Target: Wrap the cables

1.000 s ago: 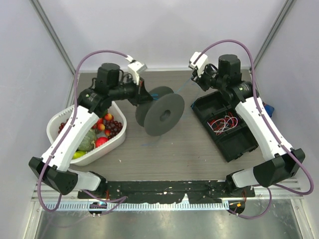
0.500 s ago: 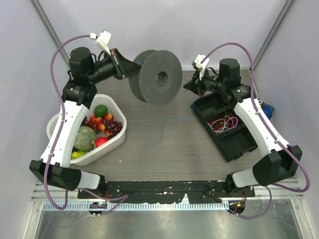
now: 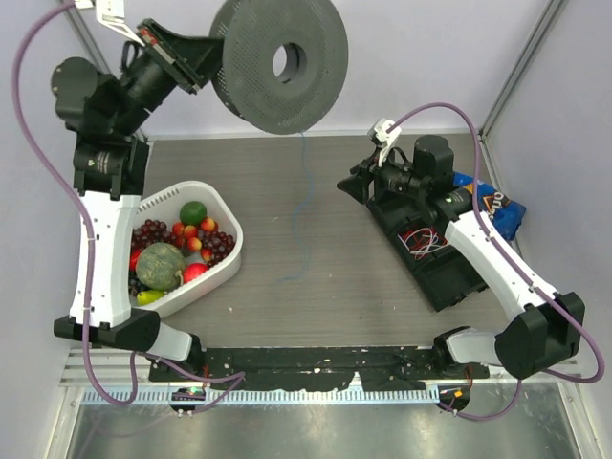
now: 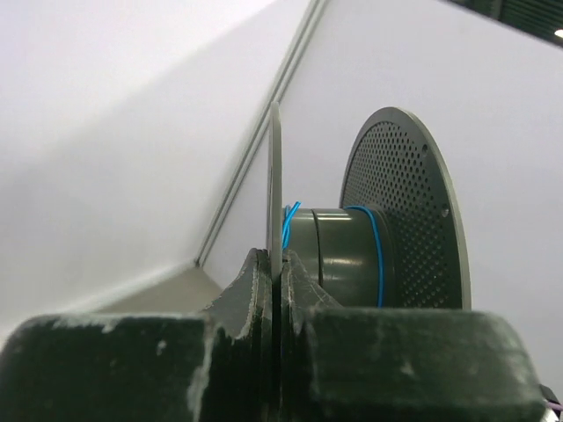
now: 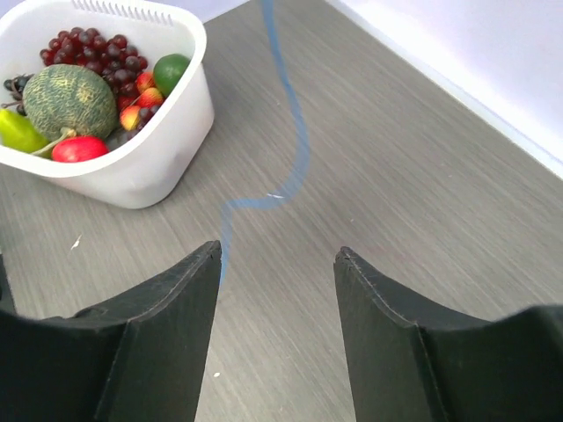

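Wrist views reveal left gripper (image 4: 274,265) clamping spool flange (image 4: 274,176), right gripper (image 5: 275,264) spread above cable (image 5: 300,151).

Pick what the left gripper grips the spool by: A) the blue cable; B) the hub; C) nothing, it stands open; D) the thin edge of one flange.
D: the left wrist view shows the left gripper shut on one flange's edge of the spool, beside the hub.

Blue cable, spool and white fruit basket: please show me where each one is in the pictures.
blue cable (image 5: 301,145), right wrist view, on the strand lying on the table
spool (image 3: 251,91), top external view, on the perforated flange
white basket (image 5: 163,154), right wrist view, on its outer wall
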